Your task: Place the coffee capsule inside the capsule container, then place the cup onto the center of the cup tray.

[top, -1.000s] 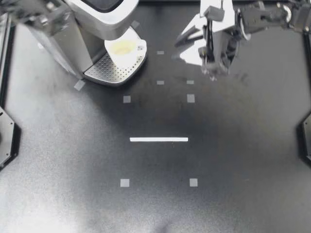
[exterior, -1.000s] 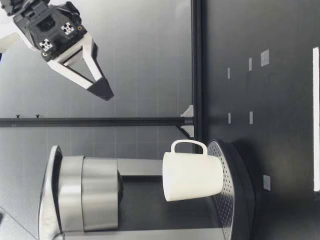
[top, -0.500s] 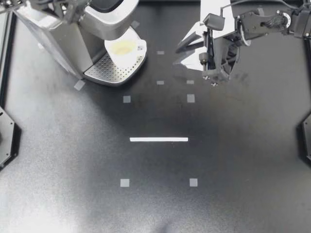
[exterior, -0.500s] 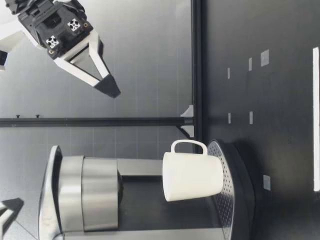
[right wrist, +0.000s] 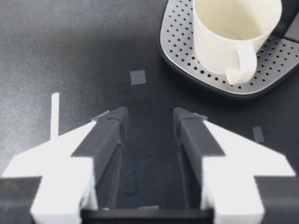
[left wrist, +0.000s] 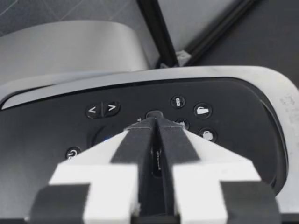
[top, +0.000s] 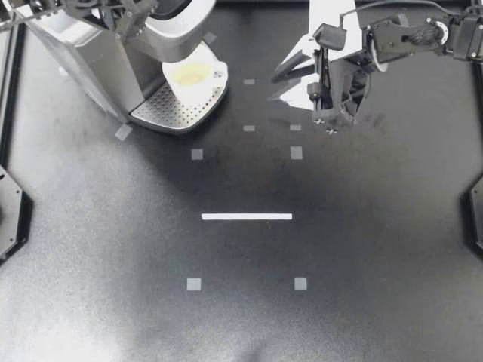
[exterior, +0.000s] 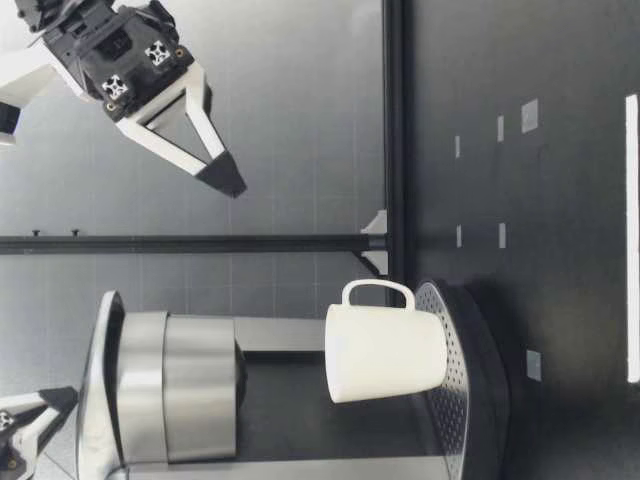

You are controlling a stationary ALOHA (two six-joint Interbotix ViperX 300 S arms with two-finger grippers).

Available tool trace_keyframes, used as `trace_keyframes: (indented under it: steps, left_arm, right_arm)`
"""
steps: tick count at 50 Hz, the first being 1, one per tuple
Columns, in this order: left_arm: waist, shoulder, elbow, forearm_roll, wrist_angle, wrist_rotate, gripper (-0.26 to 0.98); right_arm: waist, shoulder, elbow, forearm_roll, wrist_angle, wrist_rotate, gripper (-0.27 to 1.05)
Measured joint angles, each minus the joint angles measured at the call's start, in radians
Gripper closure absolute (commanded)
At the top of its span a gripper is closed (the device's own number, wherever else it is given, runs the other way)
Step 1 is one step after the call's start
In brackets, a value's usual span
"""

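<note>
The cup (top: 192, 75) is a plain white mug. It stands upright on the perforated metal cup tray (top: 162, 113), toward the tray's far side under the head of the coffee machine (top: 90, 60). Its handle (right wrist: 238, 70) is turned toward the right gripper (top: 273, 87). The tray's rounded rim lies near one of the small grey tape squares (top: 197, 154). Beyond them, the dark table (top: 113, 249) spreads wide around a white strip (top: 247, 216). The left gripper (top: 139, 16) hangs over the machine's top. Its fingers (left wrist: 135, 140) are pressed together with nothing between them, and their tips are just over the control panel (left wrist: 243, 140); contact cannot be told. The right gripper hovers well above the table beside the tray. Its fingers (right wrist: 105, 128) are moderately apart and hold nothing.
</note>
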Motion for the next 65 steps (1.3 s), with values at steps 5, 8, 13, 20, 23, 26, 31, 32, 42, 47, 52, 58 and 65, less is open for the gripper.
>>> trace_keyframes:
  steps: [5, 8, 13, 20, 23, 26, 31, 32, 42, 47, 52, 58, 65]
  left_arm:
    - [0.003, 0.0, 0.0, 0.0, 0.003, 0.0, 0.59]
    - [0.006, 0.003, 0.0, 0.0, 0.002, 0.003, 0.59]
    - [0.006, 0.009, -0.006, 0.0, 0.003, 0.011, 0.59]
    - [0.008, 0.02, -0.015, 0.0, 0.008, 0.015, 0.59]
    - [0.006, 0.029, -0.023, 0.0, 0.017, 0.018, 0.59]
    - [0.006, 0.035, -0.029, 0.0, 0.029, 0.018, 0.59]
    - [0.006, 0.044, -0.037, 0.0, 0.044, 0.021, 0.59]
    - [0.006, 0.046, -0.038, -0.002, 0.049, 0.021, 0.59]
    - [0.006, 0.057, -0.058, -0.034, 0.081, 0.06, 0.59]
    - [0.006, 0.064, -0.066, -0.043, 0.089, 0.077, 0.59]
    - [0.006, 0.066, -0.072, -0.046, 0.095, 0.081, 0.59]
    - [0.006, 0.064, -0.075, -0.048, 0.092, 0.089, 0.59]
    - [0.008, 0.058, -0.077, -0.044, 0.083, 0.095, 0.59]
  right_arm:
    - [0.002, 0.002, -0.002, 0.0, 0.0, 0.0, 0.33]
    - [0.0, 0.002, -0.002, 0.002, 0.0, 0.0, 0.33]
    - [0.002, 0.002, -0.002, 0.002, 0.0, 0.0, 0.33]
    - [0.002, 0.002, -0.002, 0.0, -0.002, 0.0, 0.33]
    - [0.0, 0.003, 0.0, 0.0, 0.0, 0.0, 0.33]
    - [0.002, 0.008, 0.0, 0.0, 0.0, 0.0, 0.33]
    - [0.0, 0.015, 0.0, 0.0, 0.0, 0.0, 0.33]
    - [0.002, 0.017, 0.0, 0.0, 0.0, -0.002, 0.33]
    - [0.0, 0.025, 0.0, 0.0, 0.0, -0.006, 0.33]
    - [0.002, 0.025, 0.0, 0.0, 0.0, -0.008, 0.33]
    - [0.002, 0.025, 0.0, 0.002, 0.0, -0.008, 0.33]
    - [0.008, 0.025, 0.0, 0.002, -0.002, -0.008, 0.33]
    - [0.015, 0.025, 0.0, 0.003, -0.002, -0.008, 0.33]
